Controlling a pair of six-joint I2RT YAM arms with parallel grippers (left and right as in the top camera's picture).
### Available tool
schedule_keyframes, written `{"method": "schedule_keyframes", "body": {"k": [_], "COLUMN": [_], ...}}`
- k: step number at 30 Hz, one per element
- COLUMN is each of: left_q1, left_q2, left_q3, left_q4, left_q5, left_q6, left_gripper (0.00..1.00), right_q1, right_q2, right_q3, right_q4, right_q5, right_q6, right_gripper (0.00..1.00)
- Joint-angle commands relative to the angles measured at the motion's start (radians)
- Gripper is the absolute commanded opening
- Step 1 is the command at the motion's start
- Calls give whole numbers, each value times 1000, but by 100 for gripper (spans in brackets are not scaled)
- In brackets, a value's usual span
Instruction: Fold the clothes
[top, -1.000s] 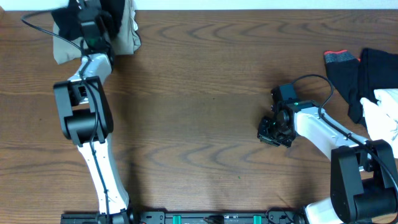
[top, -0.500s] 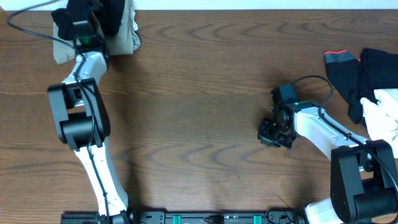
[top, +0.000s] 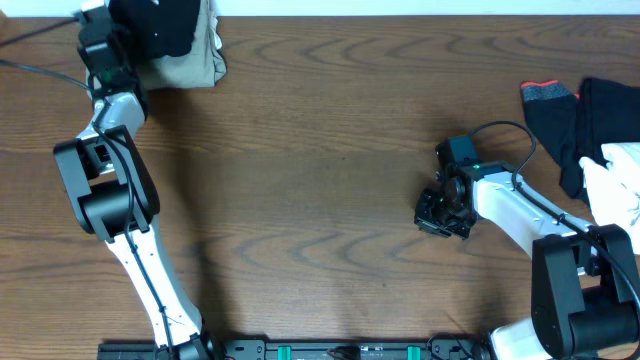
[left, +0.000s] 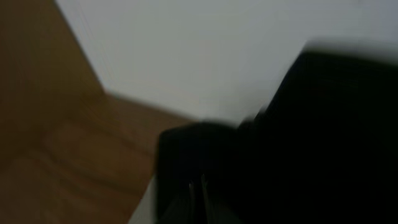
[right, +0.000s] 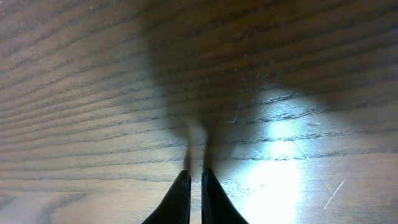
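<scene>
Brown wooden desk (top: 320, 180); left gripper (top: 122, 28) clamped on limp, light black garment (top: 165, 25) atop khaki garment (top: 190, 65); right gripper (right: 194, 186) together, empty, well right of it; best pinched at a hem.

The worktop (top: 320, 130) is dark brown wood with wavy, darker grain; the right wrist view shows a pale glare patch on it. At the far left corner are a plain black garment (top: 165, 25) and a khaki garment (top: 190, 68). At the right edge are a black piece with red-orange trim (top: 548, 95), another black cloth (top: 605, 115) and a white garment (top: 622, 175). The left arm (top: 130, 260) and right arm (top: 510, 205) are white with black joints — each wrist shows a small green light. The right tool (top: 440, 212) is black.
</scene>
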Motion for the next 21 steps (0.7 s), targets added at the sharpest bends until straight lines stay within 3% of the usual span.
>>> {"method": "schedule_keyframes", "body": {"k": [1, 9, 11, 15, 16, 17, 18, 21], "left_q1": [-2, -44, -64, -101, -113, -123, -135, -172], "left_q2": [12, -108, -180, -320, -363, -400, -444, -568], "left_q3": [-3, -2, -2, -3, -3, -3, -3, -3], "left_q4": [6, 69, 71, 55, 34, 12, -21, -132], "left_q5": [-10, -11, -11, -11, -11, -11, -11, -11], "left_q6": [9, 9, 9, 9, 9, 9, 9, 9], "left_gripper": [6, 8, 17, 63, 82, 91, 98, 98], "right_q1": [-4, -4, -5, -5, -5, -5, -5, -5], "right_q2": [46, 46, 46, 34, 26, 19, 6, -51], "right_q3": [-43, -43, -43, -34, -25, -16, -2, 51], "right_q4": [3, -16, -16, -12, -14, -19, -30, -72], "right_q5": [63, 52, 51, 52, 52, 52, 52, 52], "right_q6": [-5, -5, -5, -5, -5, -5, -6, -29], "right_gripper": [8, 5, 4, 1, 1, 1, 1, 5]}}
